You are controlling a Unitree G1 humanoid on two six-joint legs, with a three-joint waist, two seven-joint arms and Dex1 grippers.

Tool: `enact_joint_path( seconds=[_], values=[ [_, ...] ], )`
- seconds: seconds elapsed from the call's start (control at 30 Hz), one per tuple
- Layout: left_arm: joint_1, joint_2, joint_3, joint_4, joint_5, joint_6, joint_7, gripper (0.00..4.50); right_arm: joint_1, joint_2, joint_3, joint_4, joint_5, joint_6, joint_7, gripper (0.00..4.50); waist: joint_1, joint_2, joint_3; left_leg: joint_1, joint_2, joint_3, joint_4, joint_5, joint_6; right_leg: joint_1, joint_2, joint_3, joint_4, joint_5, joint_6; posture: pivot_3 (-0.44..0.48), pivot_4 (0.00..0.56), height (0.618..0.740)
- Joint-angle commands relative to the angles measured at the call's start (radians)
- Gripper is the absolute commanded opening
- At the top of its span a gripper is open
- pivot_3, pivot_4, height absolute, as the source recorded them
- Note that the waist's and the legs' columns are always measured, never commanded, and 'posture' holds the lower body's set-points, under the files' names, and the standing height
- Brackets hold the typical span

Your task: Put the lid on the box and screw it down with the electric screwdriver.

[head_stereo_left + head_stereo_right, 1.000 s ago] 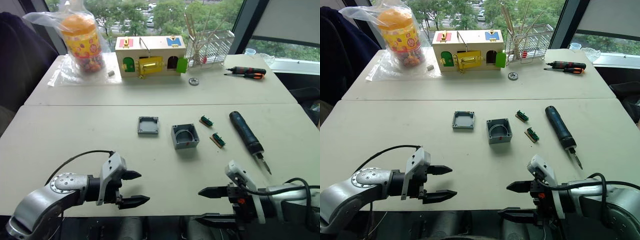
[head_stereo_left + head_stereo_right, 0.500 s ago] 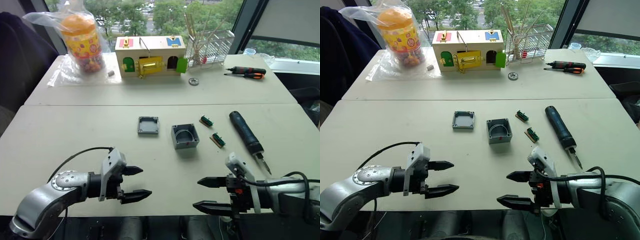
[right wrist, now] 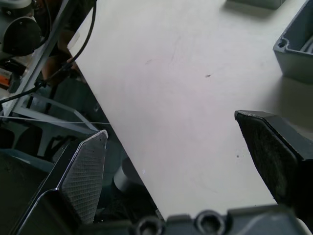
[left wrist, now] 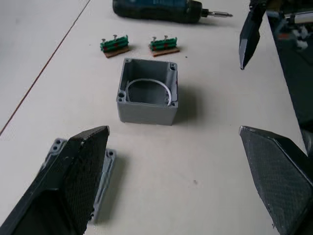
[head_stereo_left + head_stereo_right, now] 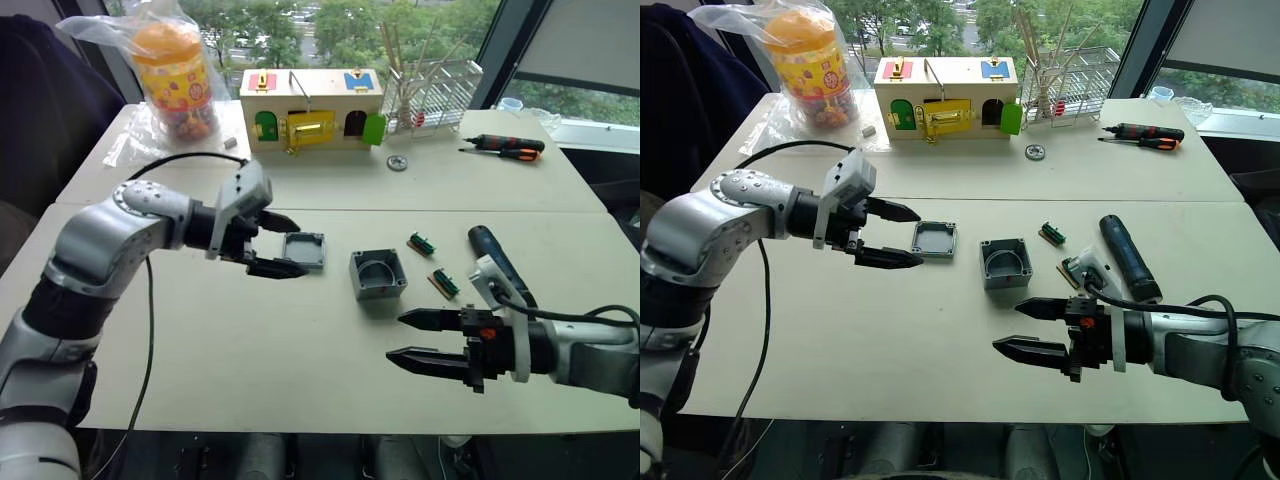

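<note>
grey lid point(image 5: 303, 250) lies flat on the surface just ahead of the left gripper point(image 5: 271, 245), fingers apart; the box point(image 5: 377, 274) sits beyond it, nearer the right gripper point(image 5: 425, 340), also apart

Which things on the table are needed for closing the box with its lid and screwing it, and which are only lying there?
Needed: the lid, the box, the electric screwdriver, the two small green parts holding the screws.

Only lying there: hand screwdrivers, wooden box with coloured doors, snack jar in a bag, wire rack.
</note>
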Motion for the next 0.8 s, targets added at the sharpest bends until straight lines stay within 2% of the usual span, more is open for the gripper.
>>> enact_joint_path(
  seconds=[0.03, 0.17, 0.27, 0.43, 0.8],
  values=[
    [-0.155, -0.119, -0.166, 0.108, 0.138, -0.082, -0.102, 4.39, 0.03, -0.001, -0.037, -0.061, -0.015, -0.039, -0.056, 4.5, 0.004, -0.001, 0.001, 0.0, 0.0, 0.001, 0.001, 0.0, 0.0, 0.0, 0.0, 0.0, 0.0, 0.0, 0.0, 0.0, 0.15, 0.711],
    [-0.249, -0.262, -0.298, 0.236, 0.255, -0.091, -0.128, 4.39, 0.1, 0.008, -0.054, -0.101, -0.078, -0.075, -0.099, 4.5, -0.002, -0.002, 0.001, 0.001, 0.001, -0.001, 0.002, 0.0, 0.0, 0.001, 0.0, 0.001, 0.001, 0.0, 0.001, 0.0, 0.15, 0.711],
    [-0.293, -0.39, -0.339, 0.347, 0.316, -0.081, -0.1, 4.39, 0.156, 0.025, -0.078, -0.129, -0.111, -0.109, -0.131, 4.5, -0.005, -0.002, 0.001, 0.001, 0.002, -0.001, 0.001, 0.0, 0.0, -0.001, 0.0, 0.002, 0.001, 0.0, 0.001, 0.0, 0.15, 0.711],
    [-0.311, -0.512, -0.396, 0.499, 0.415, -0.126, -0.096, 4.39, 0.203, 0.06, -0.087, -0.178, -0.096, -0.144, -0.208, 4.5, -0.004, -0.002, 0.001, 0.0, 0.004, -0.001, 0.0, 0.001, 0.0, -0.002, 0.001, 0.001, 0.002, 0.0, 0.001, 0.0, 0.15, 0.711],
    [-0.305, -0.614, -0.403, 0.659, 0.54, -0.253, -0.13, 4.39, 0.199, 0.094, -0.038, -0.204, -0.078, -0.193, -0.329, 4.5, -0.002, -0.002, 0.002, -0.001, 0.006, -0.001, 0.002, -0.001, 0.003, -0.003, 0.0, 0.001, 0.002, 0.0, 0.001, 0.0, 0.15, 0.711]
  ],
)
